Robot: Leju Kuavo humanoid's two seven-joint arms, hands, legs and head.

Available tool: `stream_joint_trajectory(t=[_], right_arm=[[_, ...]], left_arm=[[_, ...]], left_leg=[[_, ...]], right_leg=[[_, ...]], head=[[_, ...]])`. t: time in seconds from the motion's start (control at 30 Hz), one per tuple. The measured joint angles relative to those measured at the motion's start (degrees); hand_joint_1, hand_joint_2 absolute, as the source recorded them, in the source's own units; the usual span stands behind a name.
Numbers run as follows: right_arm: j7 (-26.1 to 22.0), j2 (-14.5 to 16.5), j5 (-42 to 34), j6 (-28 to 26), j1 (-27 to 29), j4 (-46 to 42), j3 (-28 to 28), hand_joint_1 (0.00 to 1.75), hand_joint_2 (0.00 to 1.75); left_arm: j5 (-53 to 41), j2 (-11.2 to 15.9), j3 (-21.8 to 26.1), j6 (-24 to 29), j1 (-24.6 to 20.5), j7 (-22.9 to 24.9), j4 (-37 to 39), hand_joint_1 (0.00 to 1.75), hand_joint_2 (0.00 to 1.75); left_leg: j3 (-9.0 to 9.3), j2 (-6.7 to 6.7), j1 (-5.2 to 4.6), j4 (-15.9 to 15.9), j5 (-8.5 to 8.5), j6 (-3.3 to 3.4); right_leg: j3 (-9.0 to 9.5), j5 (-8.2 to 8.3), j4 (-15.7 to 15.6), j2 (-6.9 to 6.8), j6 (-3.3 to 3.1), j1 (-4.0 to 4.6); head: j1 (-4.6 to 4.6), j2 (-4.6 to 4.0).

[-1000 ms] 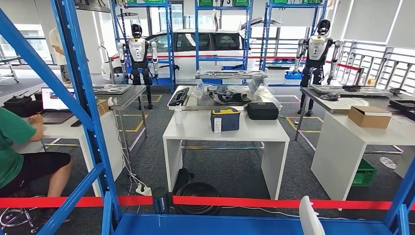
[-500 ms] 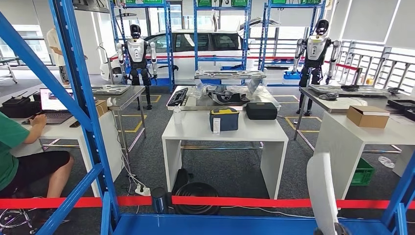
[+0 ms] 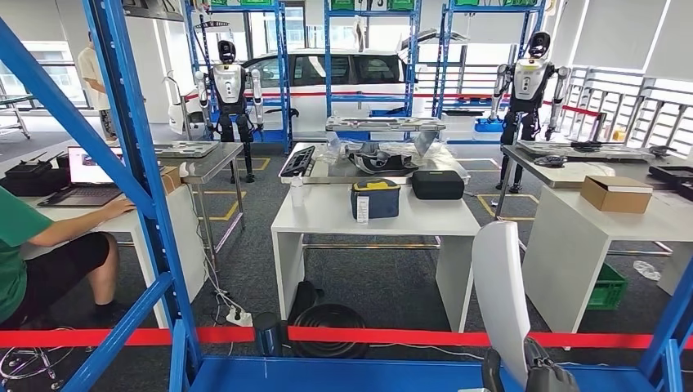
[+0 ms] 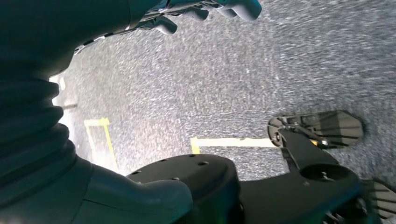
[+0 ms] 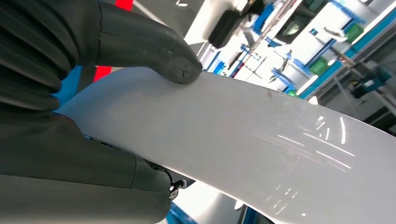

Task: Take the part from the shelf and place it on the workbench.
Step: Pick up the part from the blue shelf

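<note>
My right hand (image 3: 543, 377) sits low in front of me, thumb (image 5: 144, 44) and fingers clamped on the long white curved plastic panel (image 3: 500, 298). My left hand (image 4: 205, 11) hangs down, fingers loosely curled, holding nothing.

robot test workshop: blue racking (image 3: 122, 147), white workbenches (image 3: 376, 216), humanoid robots on stands (image 3: 527, 86), parked car (image 3: 343, 77).
</note>
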Motion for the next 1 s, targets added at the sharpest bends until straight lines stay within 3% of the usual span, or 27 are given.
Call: stream_joint_trajectory(t=[0.2, 0.3, 0.37, 0.47, 0.5, 0.53, 0.57, 0.63, 0.67, 0.7, 0.8, 0.83, 0.87, 0.97, 1.0], right_arm=[[-0.8, -1.1, -1.7, 0.1, -1.6, 1.9, 2.1, 1.75, 1.75], [0.1, -1.3, -1.6, 1.2, -2.0, 2.4, 3.1, 1.75, 1.75], [0.9, -1.7, -1.1, 2.5, -1.8, 2.4, 3.4, 1.75, 1.75], [1.8, -2.4, -0.8, 3.9, -1.1, 2.4, 3.8, 1.75, 1.75], [1.9, -2.6, -0.7, 4.1, -0.7, 2.4, 3.9, 1.75, 1.75], [1.8, -2.8, -0.8, 4.2, -0.4, 2.3, 4.0, 1.75, 1.75], [1.6, -3.0, -0.9, 4.3, -0.1, 2.3, 4.0, 1.75, 1.75], [1.0, -3.2, -1.3, 4.4, 0.2, 2.3, 4.0, 1.75, 1.75], [0.7, -3.2, -1.6, 4.5, 0.3, 2.3, 4.1, 1.75, 1.75], [0.5, -3.2, -1.8, 4.5, 0.3, 2.2, 4.1, 1.75, 1.75], [0.4, -3.4, -2.1, 4.5, 0.4, 2.2, 4.2, 1.75, 1.75], [0.3, -3.4, -2.1, 4.6, 0.4, 2.2, 4.2, 1.75, 1.75], [0.3, -3.4, -2.1, 4.6, 0.3, 2.2, 4.3, 1.75, 1.75], [0.3, -3.4, -2.1, 4.7, 0.3, 2.2, 4.4, 1.75, 1.75], [0.3, -3.4, -2.1, 4.7, 0.3, 2.2, 4.4, 1.75, 1.75]], left_arm=[[-0.2, 0.2, 0.6, 1.2, 0.9, 0.1, 0.0, 0.00, 1.75], [-1.3, 0.3, 0.7, 1.4, 1.5, 1.1, 0.0, 0.00, 1.75], [-2.3, 0.4, 0.6, 1.3, 1.8, 2.0, 0.0, 0.00, 1.75], [-3.7, 0.6, 0.5, 0.8, 2.0, 2.6, 0.0, 0.00, 1.75], [-3.9, 0.6, 0.5, 0.7, 2.0, 2.6, 0.0, 0.00, 1.75], [-4.0, 0.6, 0.5, 0.7, 2.0, 2.6, 0.0, 0.00, 1.75], [-4.1, 0.7, 0.4, 0.7, 2.0, 2.6, 0.0, 0.00, 1.75], [-4.1, 0.7, 0.4, 0.7, 1.8, 2.6, 0.0, 0.00, 1.75], [-4.1, 0.7, 0.4, 0.7, 1.7, 2.6, 0.0, 0.00, 1.75], [-4.1, 0.6, 0.4, 0.7, 1.6, 2.6, 0.0, 0.00, 1.75], [-4.1, 0.6, 0.2, 0.7, 1.3, 2.5, 0.0, 0.00, 1.75], [-4.1, 0.7, 0.1, 0.7, 1.3, 2.4, 0.0, 0.00, 1.75], [-4.1, 0.7, 0.1, 0.7, 1.3, 2.4, 0.0, 0.00, 1.75], [-4.1, 0.7, 0.1, 0.7, 1.3, 2.4, 0.0, 0.00, 1.75], [-4.1, 0.7, 0.0, 0.7, 1.3, 2.4, 0.0, 0.00, 1.75]], left_leg=[[-0.14, -0.03, -0.44, 0.2, 0.03, 0.60], [-0.08, 0.04, -0.46, -0.1, 0.94, 1.20], [-0.28, 0.21, -0.14, -0.7, 2.00, 1.81], [-1.70, 0.28, -0.08, -0.7, 3.02, 2.15], [-2.32, 0.29, -0.10, -0.5, 3.30, 2.08], [-2.96, 0.29, -0.10, -0.3, 3.56, 1.97], [-3.58, 0.29, -0.07, 0.1, 3.80, 1.82], [-4.64, 0.27, -0.02, 0.7, 4.25, 1.31], [-4.95, 0.26, -0.01, 1.0, 4.46, 0.97], [-5.14, 0.24, 0.00, 1.2, 4.71, 0.57], [-5.41, 0.19, 0.15, 1.1, 5.61, -0.74], [-5.77, 0.13, 0.22, 1.5, 5.01, -1.13], [-6.33, 0.06, 0.29, 2.8, 3.35, -1.46], [-8.55, -0.06, 0.60, 11.7, -4.59, -2.19], [-8.76, -0.05, 0.68, 14.5, -5.81, -2.33]], right_leg=[[-0.01, 0.27, 0.0, -0.07, 0.56, -0.57], [-0.04, 0.46, -0.1, -0.02, 1.14, -0.67], [-1.02, -2.42, 2.5, 0.03, 1.26, -0.56], [-4.16, -9.68, 12.9, 0.02, 1.18, -0.47], [-4.43, -10.74, 15.2, 0.02, 1.16, -0.44], [-3.66, -10.76, 15.5, 0.01, 1.10, -0.42], [-1.73, -9.89, 13.4, -0.01, 1.01, -0.40], [3.72, -7.98, 5.7, -0.09, 0.73, -0.29], [5.47, -7.26, 3.0, -0.09, 0.49, -0.10], [6.31, -7.04, 1.4, -0.08, 0.16, 0.10], [5.62, -6.12, 1.0, -0.03, -1.16, 0.35], [5.24, -5.55, 0.9, -0.07, -1.62, 0.26], [4.74, -4.91, 0.7, -0.12, -2.05, 0.13], [2.37, -2.88, 0.6, -0.16, -2.62, 0.15], [1.41, -2.16, 0.6, -0.17, -2.60, 0.20]], head=[[0.00, 0.00], [-0.03, 0.00], [-0.06, 0.00], [-0.09, 0.00], [-0.08, 0.00], [-0.08, 0.00], [-0.07, 0.00], [-0.08, 0.02], [-0.10, 0.03], [-0.13, 0.05], [-0.22, 0.07], [-0.28, 0.07], [-0.36, 0.07], [-0.54, 0.07], [-0.56, 0.07]])
